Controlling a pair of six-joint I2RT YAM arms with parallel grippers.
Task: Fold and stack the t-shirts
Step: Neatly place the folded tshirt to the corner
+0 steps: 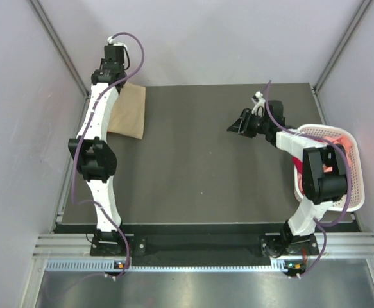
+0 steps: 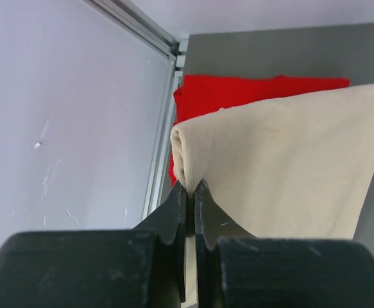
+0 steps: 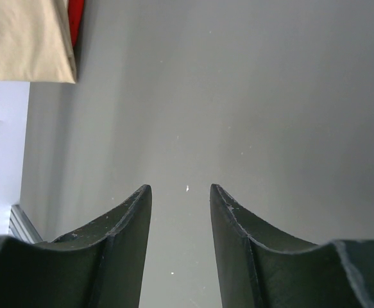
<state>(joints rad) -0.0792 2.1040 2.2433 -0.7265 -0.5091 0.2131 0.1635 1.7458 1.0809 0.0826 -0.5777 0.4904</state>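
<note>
A tan t-shirt (image 1: 130, 110) lies folded at the back left of the dark table, partly under my left arm. In the left wrist view my left gripper (image 2: 191, 186) is shut on a rolled edge of the tan t-shirt (image 2: 289, 167). A bright red t-shirt (image 2: 238, 93) lies flat beneath and beyond it, next to the left wall. The top view shows only a sliver of the red one there. My right gripper (image 1: 236, 126) hovers open over bare table right of centre. Nothing sits between the right gripper's (image 3: 180, 187) fingers. Its camera sees the tan t-shirt (image 3: 23, 38) far off.
A white slotted basket (image 1: 361, 173) stands at the table's right edge, beside my right arm's elbow, with reddish cloth (image 1: 331, 168) inside. Pale walls close in on the left and right. A metal rail (image 2: 164, 128) runs along the left wall at the table's edge.
</note>
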